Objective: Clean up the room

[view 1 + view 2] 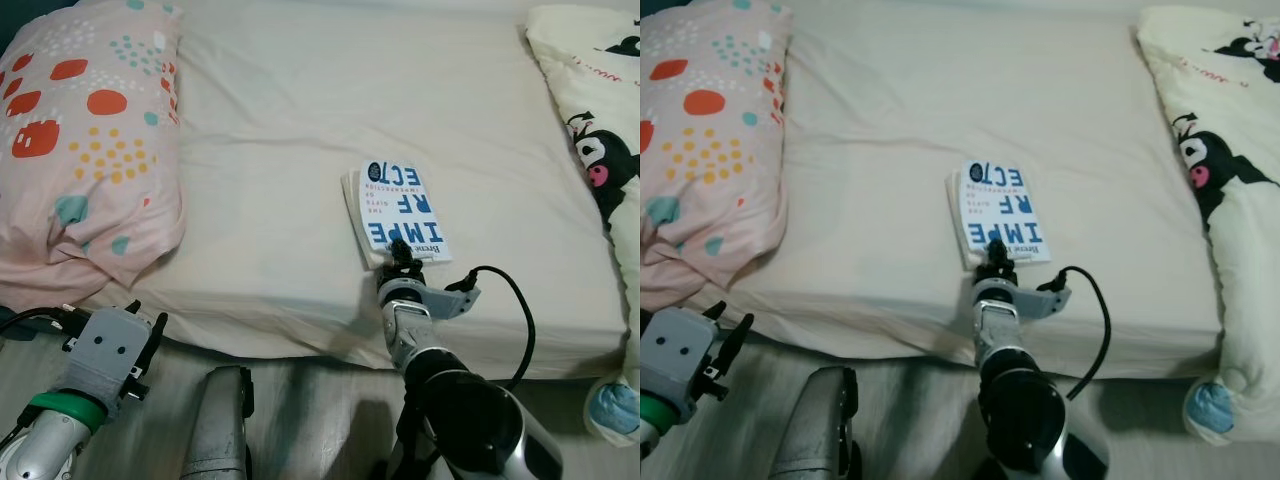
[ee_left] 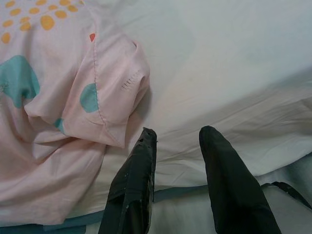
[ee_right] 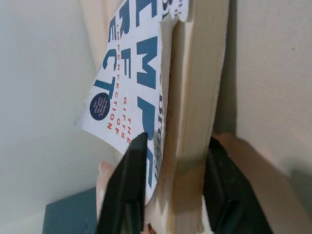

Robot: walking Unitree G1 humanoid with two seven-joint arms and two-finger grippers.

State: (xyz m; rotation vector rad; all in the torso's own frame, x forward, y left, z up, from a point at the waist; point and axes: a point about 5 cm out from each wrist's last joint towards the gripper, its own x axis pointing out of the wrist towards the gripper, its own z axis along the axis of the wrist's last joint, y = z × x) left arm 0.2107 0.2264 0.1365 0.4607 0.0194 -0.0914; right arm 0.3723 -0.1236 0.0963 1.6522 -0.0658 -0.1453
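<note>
The right arm reaches straight forward over the near edge of the bed point(image 1: 300, 130), its right gripper point(image 1: 402, 256) at the near end of the book point(image 1: 396, 207). The book lies flat on the cream sheet, about mid-bed, well apart from the pink pillow point(image 1: 85, 140) on the left and the cartoon blanket point(image 1: 600, 120) on the right. In the right wrist view the two black fingers point(image 3: 127, 190) straddle the book's edge, one on the cover, one on the far side of the pages, closed onto it. The left arm hangs low beside the bed, its left gripper point(image 2: 178, 141) pointing at the mattress edge below the pillow, jaws apart and holding nothing.
</note>
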